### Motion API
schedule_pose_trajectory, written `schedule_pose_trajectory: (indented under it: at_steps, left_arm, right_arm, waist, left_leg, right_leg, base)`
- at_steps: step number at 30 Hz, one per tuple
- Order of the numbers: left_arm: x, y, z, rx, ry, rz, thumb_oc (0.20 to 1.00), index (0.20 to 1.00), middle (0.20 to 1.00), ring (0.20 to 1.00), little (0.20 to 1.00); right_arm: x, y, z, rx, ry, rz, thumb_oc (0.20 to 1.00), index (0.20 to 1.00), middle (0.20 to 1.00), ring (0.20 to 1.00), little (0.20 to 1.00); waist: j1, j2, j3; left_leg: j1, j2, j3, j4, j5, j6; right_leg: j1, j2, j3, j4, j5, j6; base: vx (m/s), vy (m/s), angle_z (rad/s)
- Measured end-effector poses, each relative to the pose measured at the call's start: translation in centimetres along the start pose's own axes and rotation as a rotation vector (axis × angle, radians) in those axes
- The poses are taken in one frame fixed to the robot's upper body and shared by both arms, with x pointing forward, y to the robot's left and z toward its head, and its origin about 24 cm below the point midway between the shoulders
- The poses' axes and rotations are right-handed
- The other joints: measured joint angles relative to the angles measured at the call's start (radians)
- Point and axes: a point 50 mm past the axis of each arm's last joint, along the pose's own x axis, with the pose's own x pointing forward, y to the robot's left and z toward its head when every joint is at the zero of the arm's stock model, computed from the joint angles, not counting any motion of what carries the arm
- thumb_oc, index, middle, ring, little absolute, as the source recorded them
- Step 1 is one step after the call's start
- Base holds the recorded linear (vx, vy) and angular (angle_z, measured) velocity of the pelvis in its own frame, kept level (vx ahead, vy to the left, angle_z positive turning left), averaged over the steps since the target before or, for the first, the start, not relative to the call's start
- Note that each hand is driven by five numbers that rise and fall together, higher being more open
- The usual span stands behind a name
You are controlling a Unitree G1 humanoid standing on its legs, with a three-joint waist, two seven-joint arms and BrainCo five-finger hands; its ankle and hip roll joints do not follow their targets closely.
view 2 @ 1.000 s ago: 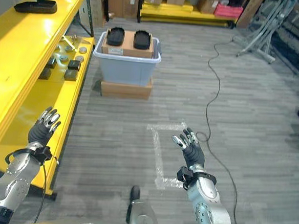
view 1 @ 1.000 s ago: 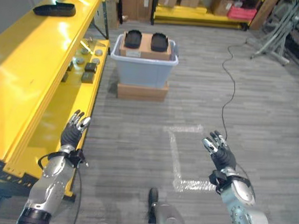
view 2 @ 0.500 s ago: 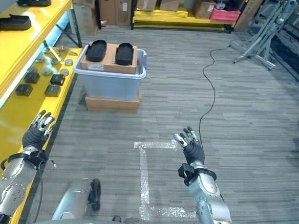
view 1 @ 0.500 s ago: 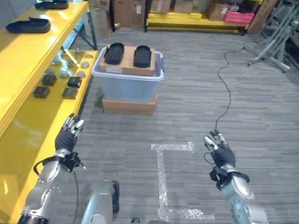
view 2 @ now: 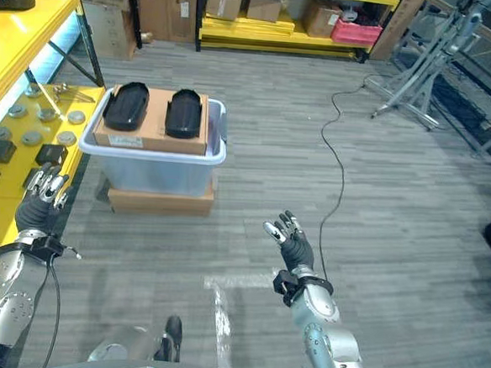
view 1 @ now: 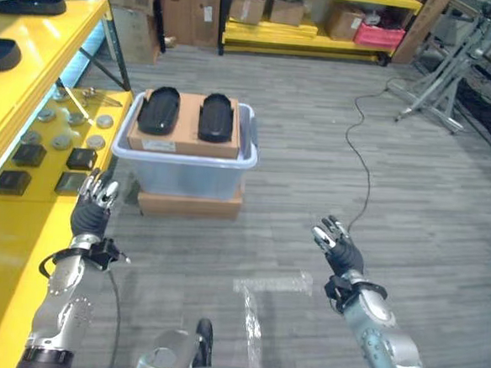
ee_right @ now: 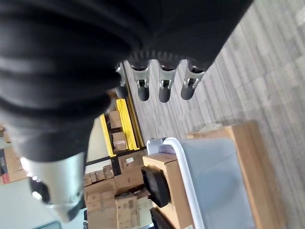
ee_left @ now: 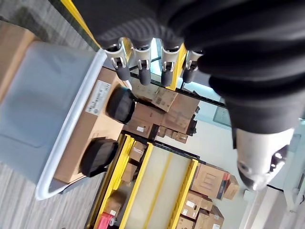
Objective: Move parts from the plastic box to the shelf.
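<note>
Now nearer the plastic box (view 1: 188, 165), left hand (view 1: 89, 215) and right hand (view 1: 339, 251) stay released, empty.

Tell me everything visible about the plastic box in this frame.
The plastic box is a translucent grey-blue tub with a paler rolled rim, standing upright on a flat brown cardboard box on the floor, beside the yellow shelf. A cardboard carton sits in its open top, with two black oval parts lying side by side on it. Neither the left hand nor the right hand touches it.
</note>
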Motion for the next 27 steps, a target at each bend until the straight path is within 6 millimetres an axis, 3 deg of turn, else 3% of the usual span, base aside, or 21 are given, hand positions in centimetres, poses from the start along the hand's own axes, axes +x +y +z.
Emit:
schedule_pose_trajectory:
  at_steps: [1, 3, 4, 6, 7, 9, 11, 12, 13, 14, 15, 16, 17, 18, 19, 20, 21, 23, 24, 26, 27]
  left_arm:
    - [0.3, -0.3, 0.3, 0.002, -0.015, -0.012, 1.0, 1.0, 1.0, 1.0, 1.0]
    - [0.6, -0.6, 0.9, 0.008, -0.043, -0.029, 1.0, 1.0, 1.0, 1.0, 1.0]
    - [0.6, -0.6, 1.0, 0.007, -0.047, -0.03, 1.0, 1.0, 1.0, 1.0, 1.0]
    - [0.4, -0.5, 0.7, 0.009, -0.035, -0.034, 1.0, 1.0, 1.0, 1.0, 1.0]
    - [0.2, -0.3, 0.4, 0.01, -0.02, -0.028, 1.0, 1.0, 1.0, 1.0, 1.0]
    - [0.3, -0.6, 0.3, 0.011, -0.017, -0.044, 1.0, 1.0, 1.0, 1.0, 1.0]
    - [0.2, -0.5, 0.2, 0.01, -0.011, -0.042, 1.0, 1.0, 1.0, 1.0, 1.0]
    - [0.1, -0.6, 0.1, 0.009, -0.007, -0.044, 1.0, 1.0, 1.0, 1.0, 1.0]
    - [0.1, -0.6, 0.0, 0.009, -0.004, -0.048, 1.0, 1.0, 1.0, 1.0, 1.0]
    - [-0.2, -0.1, 0.0, 0.011, 0.002, -0.043, 1.0, 1.0, 1.0, 1.0, 1.0]
    - [-0.5, 0.3, 0.2, 0.018, 0.006, -0.041, 1.0, 1.0, 1.0, 1.0, 1.0]
    - [-1.1, 0.4, -0.6, 0.003, 0.031, -0.031, 1.0, 1.0, 1.0, 1.0, 1.0]
    - [-1.7, 0.4, -1.0, -0.001, 0.051, -0.038, 1.0, 1.0, 1.0, 1.0, 1.0]
    - [-2.4, 0.8, -0.6, 0.015, 0.054, -0.05, 1.0, 1.0, 1.0, 1.0, 1.0]
    - [-2.5, 0.9, -0.4, 0.017, 0.052, -0.049, 1.0, 1.0, 1.0, 1.0, 1.0]
    - [-2.5, 0.9, -0.5, 0.019, 0.059, -0.048, 1.0, 1.0, 1.0, 1.0, 1.0]
    - [-2.5, 1.0, -0.6, 0.021, 0.07, -0.048, 1.0, 1.0, 1.0, 1.0, 1.0]
    - [-2.7, 0.6, -0.9, -0.008, 0.079, -0.063, 1.0, 1.0, 1.0, 1.0, 1.0]
    - [-2.9, 0.5, -0.6, -0.004, 0.073, -0.081, 1.0, 1.0, 1.0, 1.0, 1.0]
    - [-2.8, 0.9, 0.0, 0.023, 0.059, -0.088, 1.0, 1.0, 1.0, 1.0, 1.0]
    - [-2.7, 1.1, -0.2, 0.023, 0.066, -0.08, 1.0, 1.0, 1.0, 1.0, 1.0]
  right_arm:
    - [-0.1, 0.1, 0.1, 0.0, 0.001, -0.005, 1.0, 1.0, 1.0, 1.0, 1.0]
    - [-0.6, 0.0, -0.1, -0.008, 0.009, -0.007, 1.0, 1.0, 1.0, 1.0, 1.0]
    - [-0.7, 0.0, -0.1, -0.013, 0.006, -0.004, 1.0, 1.0, 1.0, 1.0, 1.0]
    - [-1.2, -0.2, -0.5, -0.015, 0.026, -0.009, 1.0, 1.0, 1.0, 1.0, 1.0]
    - [-1.4, -0.5, -0.8, -0.019, 0.033, -0.002, 1.0, 1.0, 1.0, 1.0, 1.0]
    - [-1.3, -1.4, -0.5, -0.019, 0.017, -0.02, 1.0, 1.0, 1.0, 1.0, 1.0]
    - [-1.3, -1.6, -0.4, -0.02, 0.008, -0.024, 1.0, 1.0, 1.0, 1.0, 1.0]
    - [-1.3, -1.7, 0.0, -0.017, -0.009, -0.011, 1.0, 1.0, 1.0, 1.0, 1.0]
    - [-1.3, -1.8, 0.4, -0.016, -0.032, -0.003, 1.0, 1.0, 1.0, 1.0, 1.0]
    - [-1.0, -1.6, 0.7, -0.015, -0.046, 0.003, 1.0, 1.0, 1.0, 1.0, 1.0]
    - [-0.8, -1.4, 1.0, -0.017, -0.052, 0.015, 1.0, 1.0, 1.0, 1.0, 1.0]
    - [-0.8, -2.0, 1.3, -0.038, -0.053, 0.002, 1.0, 1.0, 1.0, 1.0, 1.0]
    - [-0.6, -2.3, 1.6, -0.035, -0.063, -0.02, 1.0, 1.0, 1.0, 1.0, 1.0]
    - [0.1, -1.9, 2.8, -0.034, -0.11, -0.005, 1.0, 1.0, 1.0, 1.0, 1.0]
    - [0.5, -1.6, 3.5, -0.044, -0.128, 0.008, 1.0, 1.0, 1.0, 1.0, 1.0]
    - [0.9, -1.4, 3.7, -0.038, -0.138, 0.014, 1.0, 1.0, 1.0, 1.0, 1.0]
    - [1.0, -0.9, 3.9, -0.023, -0.15, 0.022, 1.0, 1.0, 1.0, 1.0, 1.0]
    - [0.7, -0.9, 3.9, -0.027, -0.143, 0.022, 1.0, 1.0, 1.0, 1.0, 1.0]
    - [-0.1, -1.4, 3.3, -0.031, -0.116, 0.005, 1.0, 1.0, 1.0, 1.0, 1.0]
    - [-0.6, -1.8, 2.3, -0.027, -0.074, -0.016, 1.0, 1.0, 1.0, 1.0, 1.0]
    - [-0.7, -2.0, 1.9, -0.024, -0.06, -0.026, 1.0, 1.0, 1.0, 1.0, 1.0]
  waist:
    - [-0.003, 0.014, -0.001]
    - [-0.006, 0.053, -0.002]
    - [-0.008, 0.069, 0.004]
    - [-0.006, 0.091, 0.009]
    - [-0.007, 0.102, 0.011]
    - [-0.021, 0.117, 0.015]
    - [-0.018, 0.115, 0.015]
    - [-0.018, 0.112, 0.01]
    - [-0.016, 0.109, 0.01]
    - [-0.011, 0.08, 0.016]
    - [-0.017, 0.025, 0.027]
    - [-0.017, 0.021, 0.032]
    - [-0.006, 0.039, 0.013]
    - [0.013, 0.018, 0.018]
    - [0.023, 0.017, 0.017]
    - [0.028, 0.007, 0.022]
    - [0.031, -0.001, 0.021]
    - [0.032, 0.046, 0.018]
    - [0.021, 0.063, -0.003]
    - [0.015, 0.016, -0.028]
    - [0.014, 0.011, -0.034]
  left_leg:
    - [0.03, -0.011, -0.021, -0.016, -0.005, 0.004]
    - [0.102, -0.003, -0.064, -0.082, -0.003, -0.017]
    - [0.121, 0.011, -0.07, -0.085, -0.014, -0.062]
    - [0.15, 0.044, -0.079, -0.068, -0.039, -0.114]
    - [0.155, 0.065, -0.093, -0.054, -0.044, -0.121]
    - [0.167, 0.077, -0.111, -0.063, -0.052, -0.134]
    - [0.193, 0.08, -0.11, -0.068, -0.062, -0.151]
    - [0.201, 0.083, -0.115, -0.059, -0.07, -0.164]
    - [0.198, 0.079, -0.109, -0.035, -0.085, -0.187]
    - [0.172, 0.06, -0.102, 0.044, -0.107, -0.221]
    - [0.13, 0.021, -0.096, 0.168, -0.138, -0.251]
    - [0.123, 0.04, -0.094, 0.253, -0.198, -0.231]
    - [0.096, 0.078, -0.106, 0.282, -0.228, -0.209]
    - [0.01, 0.153, -0.116, 0.301, -0.241, -0.23]
    - [0.005, 0.186, -0.138, 0.185, -0.225, -0.229]
    - [0.029, 0.192, -0.131, 0.097, -0.161, -0.245]
    - [0.064, 0.191, -0.124, 0.033, -0.127, -0.242]
    - [0.146, 0.257, -0.1, -0.087, -0.067, -0.247]
    - [0.18, 0.279, -0.104, -0.149, -0.027, -0.256]
    - [0.202, 0.264, -0.107, -0.184, -0.02, -0.267]
    - [0.206, 0.269, -0.107, -0.189, -0.011, -0.28]
  right_leg:
    - [-0.051, -0.029, 0.014, 0.048, -0.011, 0.018]
    - [-0.199, -0.063, 0.039, 0.067, -0.048, 0.005]
    - [-0.242, -0.057, 0.044, 0.038, -0.056, -0.005]
    - [-0.324, -0.026, 0.052, -0.069, -0.056, -0.042]
    - [-0.39, -0.025, 0.036, -0.149, -0.042, -0.056]
    - [-0.445, -0.016, 0.024, -0.335, 0.027, -0.062]
    - [-0.464, -0.002, 0.022, -0.447, 0.106, -0.128]
    - [-0.439, 0.02, 0.023, -0.616, 0.167, -0.107]
    - [-0.427, 0.033, 0.032, -0.721, 0.212, -0.125]
    - [-0.425, 0.038, 0.065, -0.761, 0.278, -0.171]
    - [-0.384, -0.002, 0.112, -0.786, 0.35, -0.303]
    - [-0.332, -0.007, 0.122, -0.834, 0.459, -0.283]
    - [-0.312, 0.014, 0.111, -0.874, 0.462, -0.268]
    - [-0.288, 0.02, 0.096, -0.947, 0.498, -0.226]
    - [-0.291, 0.024, 0.084, -0.961, 0.511, -0.162]
    - [-0.293, 0.024, 0.086, -0.959, 0.517, -0.115]
    - [-0.29, 0.018, 0.089, -0.961, 0.492, -0.081]
    - [-0.268, 0.037, 0.033, -0.895, 0.409, -0.053]
    - [-0.237, 0.038, 0.016, -0.865, 0.379, -0.019]
    - [-0.178, -0.001, 0.023, -0.883, 0.379, -0.004]
    - [-0.158, 0.006, 0.025, -0.921, 0.388, -0.028]
  base:
    - [0.22, 0.074, 0.43]
    - [0.17, 0.009, 0.4]
    - [0.0, -0.078, 0.33]
    - [-0.02, -0.145, 0.34]
    - [0.02, -0.179, 0.43]
    - [0.03, -0.239, 0.54]
    - [0.05, -0.259, 0.33]
    - [0.06, -0.15, 0.39]
    - [0.1, -0.212, 0.46]
    - [0.1, -0.178, 0.56]
    - [0.11, -0.221, 0.66]
    - [0.09, -0.21, 0.61]
    - [0.12, -0.288, 0.61]
    - [0.08, -0.196, 0.3]
    - [0.11, -0.241, 0.23]
    - [0.1, -0.203, -0.1]
    - [0.12, -0.26, -0.15]
    - [0.07, -0.217, -0.13]
    - [0.06, -0.249, 0.06]
    - [0.04, -0.213, 0.07]
    - [0.02, -0.204, -0.03]
